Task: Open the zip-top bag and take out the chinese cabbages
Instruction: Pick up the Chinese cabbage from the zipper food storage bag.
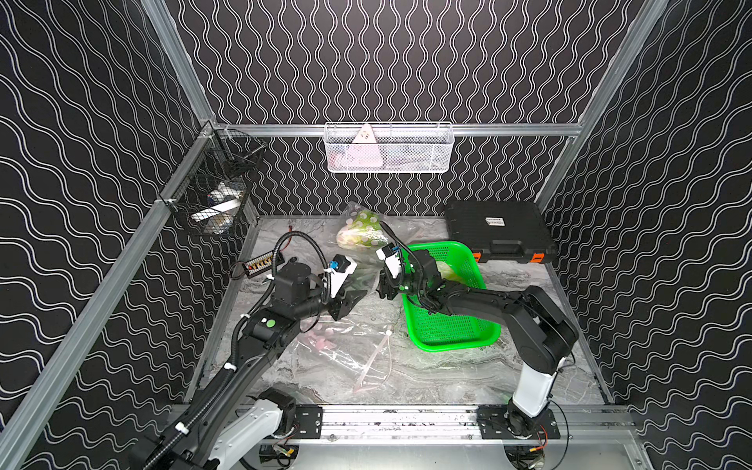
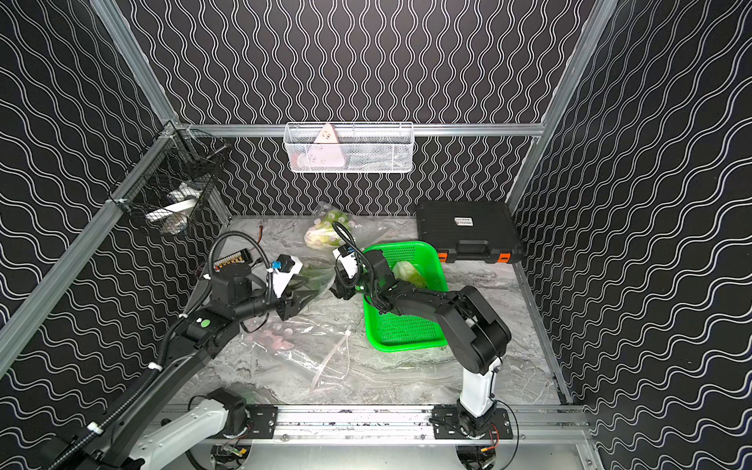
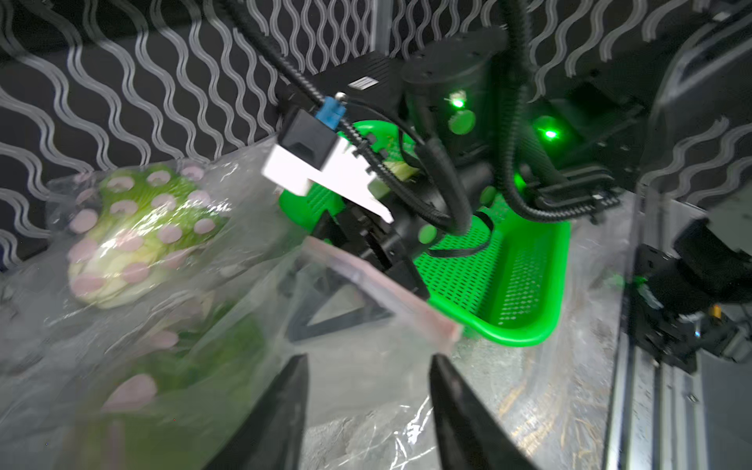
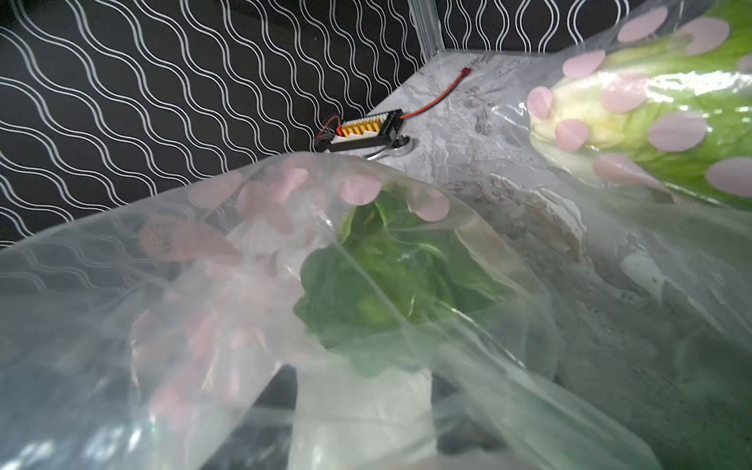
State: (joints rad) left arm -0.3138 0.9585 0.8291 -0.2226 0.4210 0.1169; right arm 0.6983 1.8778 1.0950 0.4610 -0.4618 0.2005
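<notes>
Take the far wall as twelve o'clock on your table. The green perforated plastic basket (image 1: 451,329) sits at three o'clock and holds one pale-green chinese cabbage (image 2: 409,273), loose at its far end. At twelve o'clock a clear zip-top bag with pink dots (image 1: 353,208) encloses a second cabbage (image 1: 354,238), white at the base and green above. At the centre, a second dotted bag (image 2: 321,278) is bunched between the two grippers, with a darker, leafy third cabbage (image 4: 386,285) inside it. A third dotted bag (image 1: 346,354) lies flat at six o'clock. Your left gripper (image 3: 366,378) reaches in from seven o'clock, its jaws wide apart just short of a pink zip strip (image 3: 380,291). Your right gripper (image 1: 382,290) comes in from five o'clock across the basket and points toward nine o'clock. Bag film veils its fingers, so you cannot tell whether it grips anything.
</notes>
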